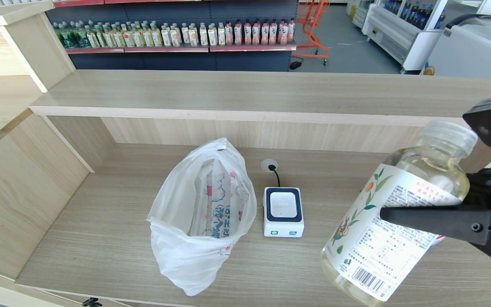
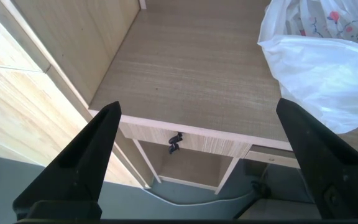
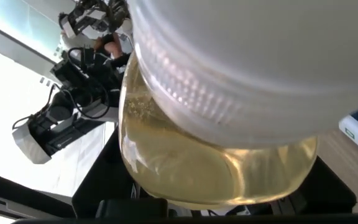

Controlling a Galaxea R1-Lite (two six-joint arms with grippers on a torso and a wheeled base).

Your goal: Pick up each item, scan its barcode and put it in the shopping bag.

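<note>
Right claw (image 1: 401, 207): clenched on the bottle (image 1: 390, 238); one black finger (image 1: 433, 219) lies across the label, the other is hidden behind the bottle.
Bottle: clear plastic with pale yellow liquid, held aloft in the right claw and tilted. The cap (image 1: 452, 136) sits above the claw and to its right; the base hangs below it and to its left.
Label: white with a leaf and fruit print, facing the head camera. The barcode (image 1: 367, 279) sits near the base end, below the finger.
Right wrist view: the ribbed cap (image 3: 260, 62) is closest to the lens, with the liquid-filled shoulder of the bottle (image 3: 216, 168) past it.
Scanner (image 1: 283, 211): white box with a dark-framed window facing up. It sits on the surface (image 1: 100, 238), left of the right claw and lower. A black cable (image 1: 276, 175) runs from its back to a round port in the surface.
Shopping bag (image 1: 203, 213): white plastic, mouth open. It rests on the surface just beyond the scanner from the right claw, farther to its left. Its own print (image 1: 220, 200) shows inside.
Left claw (image 2: 197, 118): released, fingers spread wide with nothing between them. It hangs above the surface (image 2: 191, 68) at its front edge.
Shopping bag (image 2: 328, 68) from the left claw: farther in on the surface, ahead of one finger (image 2: 316, 162), not touching it.
Behind: a raised wooden ledge (image 1: 254, 91), then a store shelf (image 1: 177, 49) lined with drink bottles.
</note>
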